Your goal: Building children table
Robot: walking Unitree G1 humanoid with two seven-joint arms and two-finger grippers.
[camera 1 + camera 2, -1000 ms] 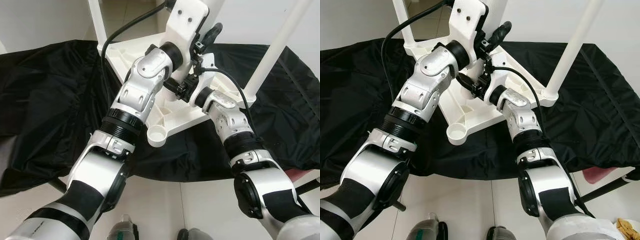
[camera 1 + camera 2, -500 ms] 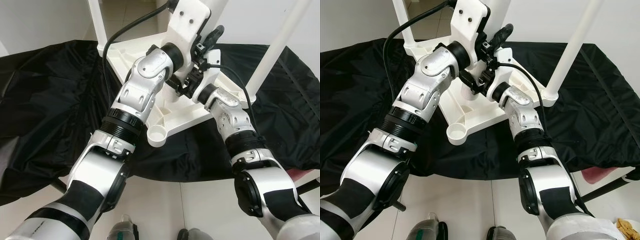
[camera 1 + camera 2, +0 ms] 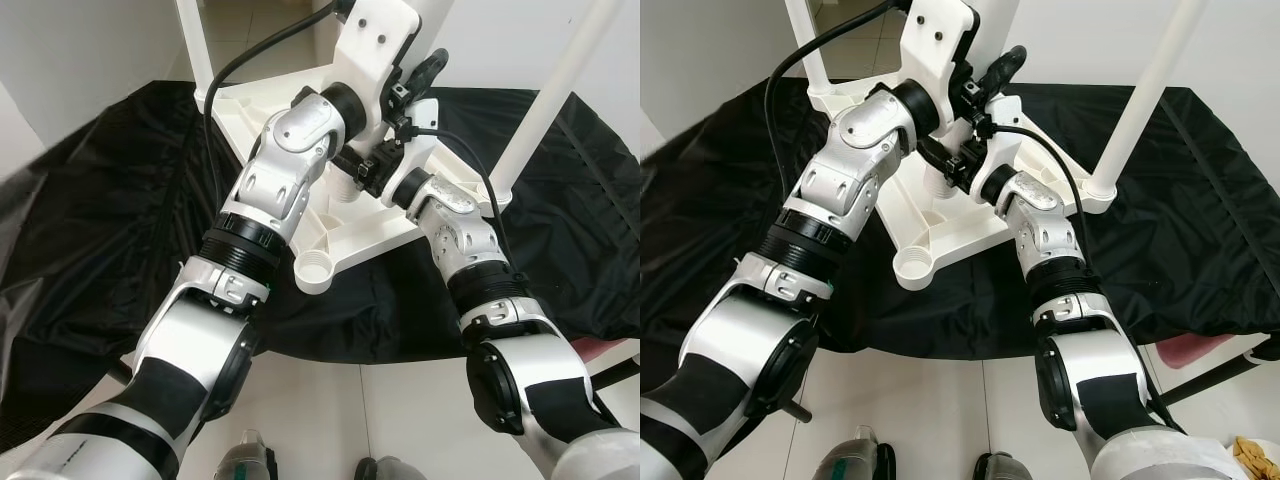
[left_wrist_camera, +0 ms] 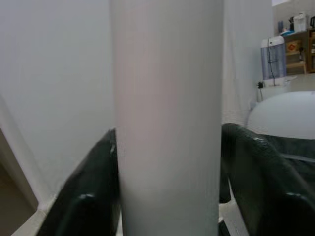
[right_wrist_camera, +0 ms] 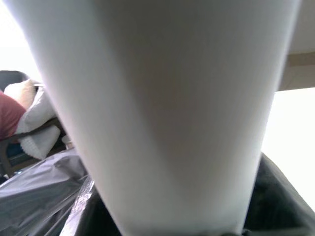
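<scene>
A white children's table [image 3: 350, 228] lies upside down on a black cloth [image 3: 110, 190]. Two white legs [image 3: 545, 110] stand up from its corners, and the near corner socket [image 3: 318, 270] holds none. A third white leg [image 4: 167, 123] is held over the underside. My left gripper [image 4: 167, 147] is raised high and shut on this leg, with a black finger [image 3: 425, 70] beside it. My right gripper [image 3: 365, 170] is shut on the same leg low down, close to its base [image 3: 937, 185]. In the right wrist view the leg [image 5: 172, 98] sits very close.
The cloth spreads over a work table above pale floor tiles [image 3: 400, 420]. My feet [image 3: 245, 460] stand at the near edge. A red object [image 3: 610, 350] and a dark bar [image 3: 1220, 375] lie at the right, with a yellowish rag [image 3: 1255, 455] near them.
The black cloth at the far left has lifted and shifted inward. My right gripper has moved up slightly against the leg's base. The left arm holds still.
</scene>
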